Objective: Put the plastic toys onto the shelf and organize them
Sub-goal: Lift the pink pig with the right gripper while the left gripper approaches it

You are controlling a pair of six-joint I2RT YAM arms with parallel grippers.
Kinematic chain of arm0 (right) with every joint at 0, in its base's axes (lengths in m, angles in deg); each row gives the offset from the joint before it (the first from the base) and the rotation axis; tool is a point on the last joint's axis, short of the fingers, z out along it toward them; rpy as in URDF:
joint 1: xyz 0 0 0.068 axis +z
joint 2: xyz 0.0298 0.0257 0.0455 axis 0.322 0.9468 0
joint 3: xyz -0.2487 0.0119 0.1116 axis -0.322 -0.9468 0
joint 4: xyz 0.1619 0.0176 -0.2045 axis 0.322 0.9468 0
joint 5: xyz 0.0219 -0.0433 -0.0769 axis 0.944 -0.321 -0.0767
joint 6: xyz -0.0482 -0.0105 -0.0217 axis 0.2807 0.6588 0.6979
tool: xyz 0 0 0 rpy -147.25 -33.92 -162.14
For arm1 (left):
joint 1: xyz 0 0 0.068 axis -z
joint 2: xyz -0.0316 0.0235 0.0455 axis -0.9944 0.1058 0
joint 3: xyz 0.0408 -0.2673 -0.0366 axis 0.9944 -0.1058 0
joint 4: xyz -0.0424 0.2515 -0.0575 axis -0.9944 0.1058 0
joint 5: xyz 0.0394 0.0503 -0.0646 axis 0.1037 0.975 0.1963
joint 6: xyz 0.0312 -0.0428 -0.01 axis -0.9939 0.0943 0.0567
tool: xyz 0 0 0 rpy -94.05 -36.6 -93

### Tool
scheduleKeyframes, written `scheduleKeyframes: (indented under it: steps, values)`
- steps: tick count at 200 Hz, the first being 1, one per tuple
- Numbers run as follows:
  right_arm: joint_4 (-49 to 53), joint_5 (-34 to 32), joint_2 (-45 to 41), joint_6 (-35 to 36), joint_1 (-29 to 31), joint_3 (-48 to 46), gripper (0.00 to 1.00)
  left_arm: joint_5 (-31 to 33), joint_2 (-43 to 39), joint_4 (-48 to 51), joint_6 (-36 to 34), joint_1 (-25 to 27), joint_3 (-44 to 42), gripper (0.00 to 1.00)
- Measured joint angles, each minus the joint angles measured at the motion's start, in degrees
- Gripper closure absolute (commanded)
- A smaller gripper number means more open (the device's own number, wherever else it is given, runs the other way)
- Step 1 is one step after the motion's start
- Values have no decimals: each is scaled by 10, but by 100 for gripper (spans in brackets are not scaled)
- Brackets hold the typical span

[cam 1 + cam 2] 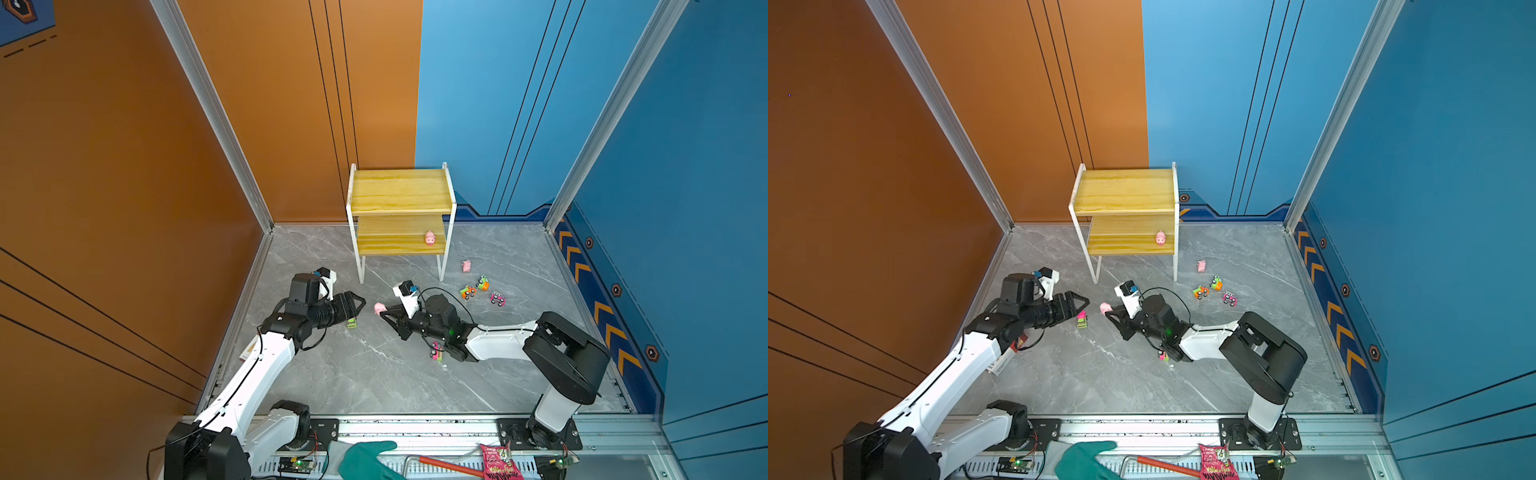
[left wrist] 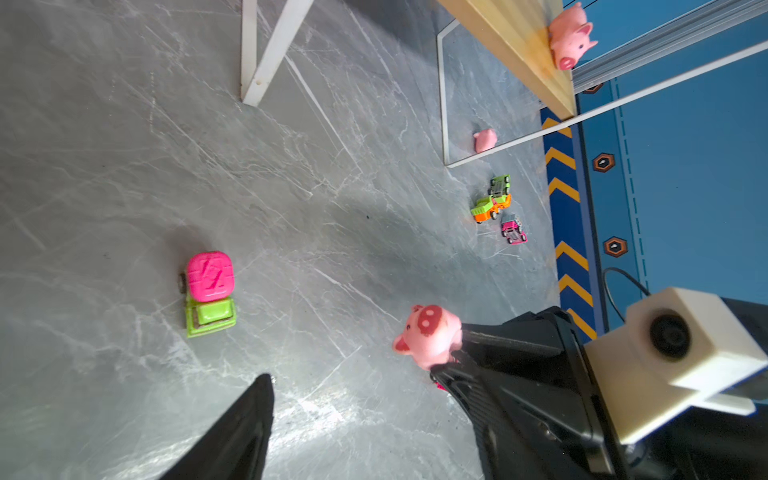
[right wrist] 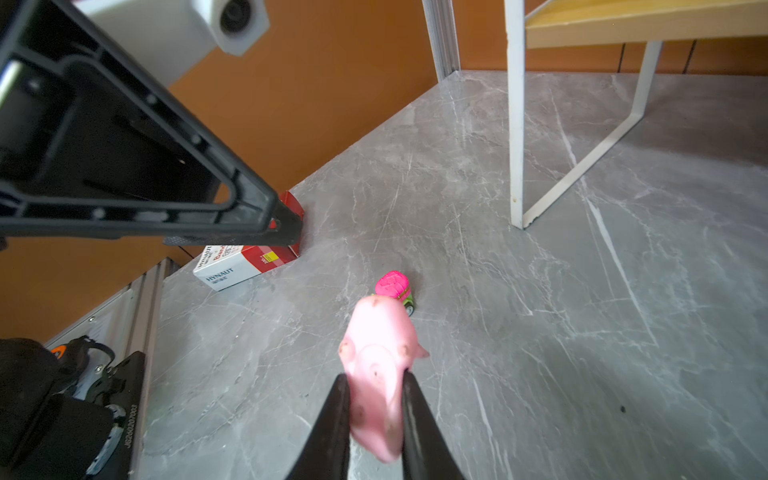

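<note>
right arm (image 1: 498, 340) is half hiding a pink truck (image 1: 435, 351) | right gripper (image 3: 376, 375) is squeezing a pink pig (image 3: 380, 353) tight | left gripper (image 1: 357, 311) is hanging open, holding nothing, near a pink-green truck (image 2: 209, 293) | second pig (image 1: 430, 238) is sitting at the front right corner of the shelf (image 1: 401, 193), on its lower board

1. left arm (image 1: 253, 374): white links rise from the near base, and the black wrist reaches level toward the middle.
2. left gripper (image 1: 360, 306): points sideways at the opposite gripper. the jaws stand apart with nothing between them. both black fingers show in the left wrist view.
3. right arm (image 1: 498, 338): the elbel is folded high and the forearm runs low, reaching leftward.
4. right gripper (image 3: 374, 378): faces the left gripper, tips near but apart. both fingers are clamped on a pink pig (image 3: 378, 353).
</note>
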Motion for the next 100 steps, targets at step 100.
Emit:
scheduleKeyframes:
  steps: [100]
  values:
    - [-17, 3, -10, -17, 25, -3, 78, -76, -14, -232, 137, 7, -84, 32]
